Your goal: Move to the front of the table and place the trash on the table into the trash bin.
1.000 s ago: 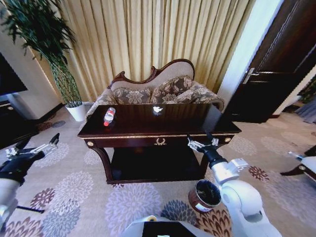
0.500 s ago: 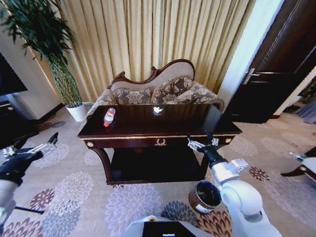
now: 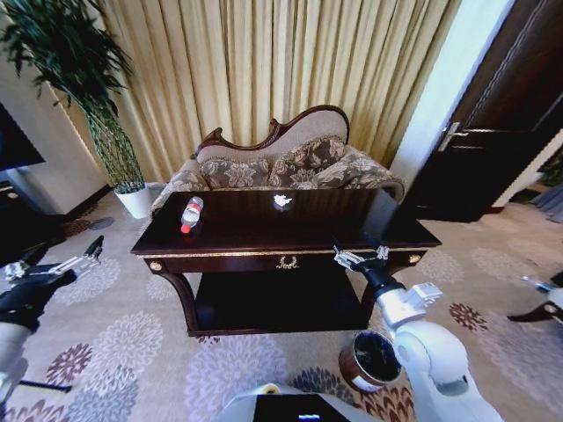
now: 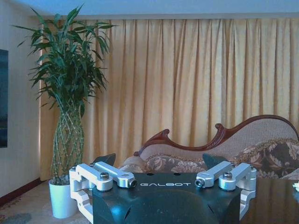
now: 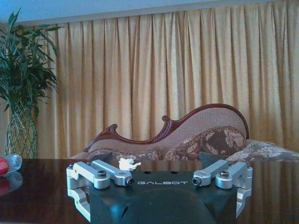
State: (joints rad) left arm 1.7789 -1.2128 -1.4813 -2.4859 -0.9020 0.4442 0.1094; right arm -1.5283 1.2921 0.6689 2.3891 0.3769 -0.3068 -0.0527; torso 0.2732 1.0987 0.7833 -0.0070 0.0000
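Note:
The dark glossy table (image 3: 290, 230) stands straight ahead, its gold ornament facing me. On its left part lies the trash: a clear bottle (image 3: 190, 214) with a red cap, also at the edge of the right wrist view (image 5: 7, 164). A white crumpled scrap (image 3: 282, 201) sits near the far middle (image 5: 127, 163). The brown trash bin (image 3: 369, 360) stands on the carpet by my right arm, below the table's right front corner. My left gripper (image 3: 53, 261) hangs open, left of the table (image 4: 161, 161). My right gripper (image 3: 361, 255) is open at the front edge (image 5: 159, 158).
A carved patterned sofa (image 3: 290, 163) sits right behind the table. A tall plant in a white pot (image 3: 135, 199) stands at the left, with a dark cabinet (image 3: 22, 220) nearer. A dark door (image 3: 493, 132) is at the right. Patterned carpet lies around the table.
The whole head view has shifted: the table and bin show slightly larger and nearer, so the camera moved forward. Both arms hold the same pose.

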